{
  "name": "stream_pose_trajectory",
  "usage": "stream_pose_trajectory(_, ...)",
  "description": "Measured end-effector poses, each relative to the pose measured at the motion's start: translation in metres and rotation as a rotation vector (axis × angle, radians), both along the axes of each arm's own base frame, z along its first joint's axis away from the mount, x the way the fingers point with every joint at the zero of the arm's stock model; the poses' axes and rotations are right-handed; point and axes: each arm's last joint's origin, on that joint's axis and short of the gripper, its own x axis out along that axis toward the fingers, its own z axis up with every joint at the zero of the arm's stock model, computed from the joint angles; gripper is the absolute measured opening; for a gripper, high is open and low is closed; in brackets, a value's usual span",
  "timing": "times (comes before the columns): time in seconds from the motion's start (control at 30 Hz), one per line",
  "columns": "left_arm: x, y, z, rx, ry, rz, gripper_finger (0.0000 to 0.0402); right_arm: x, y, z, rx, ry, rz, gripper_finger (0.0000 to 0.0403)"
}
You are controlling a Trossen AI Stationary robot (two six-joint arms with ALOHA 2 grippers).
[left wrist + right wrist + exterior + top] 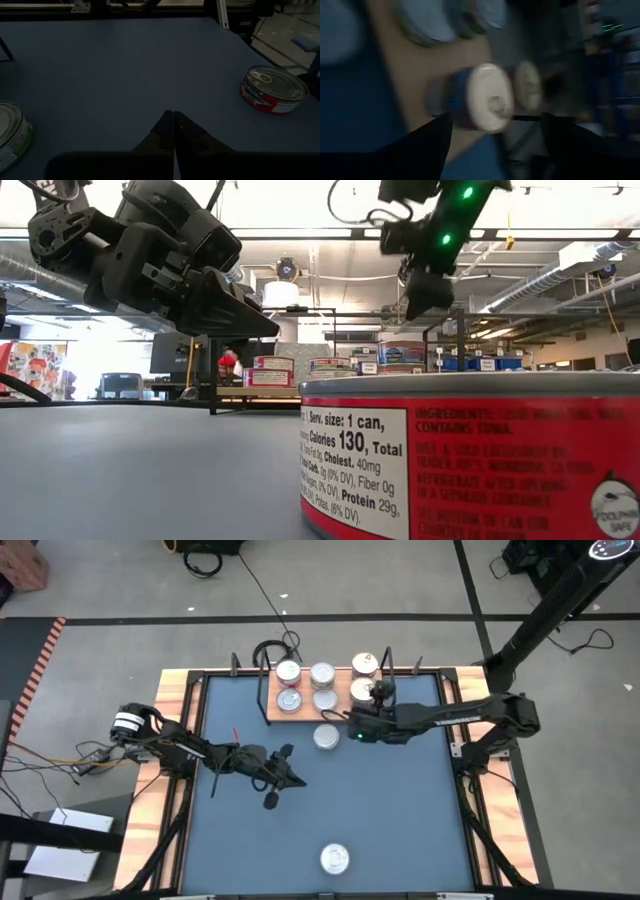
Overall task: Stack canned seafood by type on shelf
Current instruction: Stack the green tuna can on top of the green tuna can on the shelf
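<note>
Right gripper (366, 703) open just beside gold-lidded can (362, 690) on shelf (300, 715)

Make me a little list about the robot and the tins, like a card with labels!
Shelf: wooden board at the far side of the blue table, with tins on it
Tins on shelf: at least six lids show from above
Loose tins: one just in front of the shelf, one near the table's front edge
Right claw: open, over the shelf's right end beside a pale-lidded tin
Left claw: shut, holding nothing, over the table's middle left
</note>
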Motion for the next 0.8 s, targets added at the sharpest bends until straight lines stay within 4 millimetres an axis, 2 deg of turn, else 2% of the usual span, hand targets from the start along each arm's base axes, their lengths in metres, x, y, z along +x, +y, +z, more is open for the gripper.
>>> stream_pose_trajectory(0.2,0.0,0.002,0.0,0.023,-0.002,0.058,0.0005,-0.008,0.03,0.009,0.357,-0.179,0.054,0.0262)
stream_pose_trajectory(0.4,0.009,0.007,0.003,0.095,0.035,0.091,0.0003,-0.005,0.061,0.003,0.6,-0.201,0.113,0.016)
stream_pose_trajectory(0.67,0.034,0.029,0.02,0.238,0.247,0.099,0.0002,-0.009,0.088,-0.007,0.63,-0.155,0.158,0.0022)
stream_pose_trajectory(0.73,0.039,0.037,0.024,0.254,0.257,0.113,0.0002,-0.014,0.091,-0.019,0.629,-0.128,0.153,0.0008)
stream_pose_trajectory(0.8,0.045,0.044,0.025,0.262,0.273,0.129,0.0005,-0.02,0.092,-0.033,0.637,-0.118,0.135,0.0012)
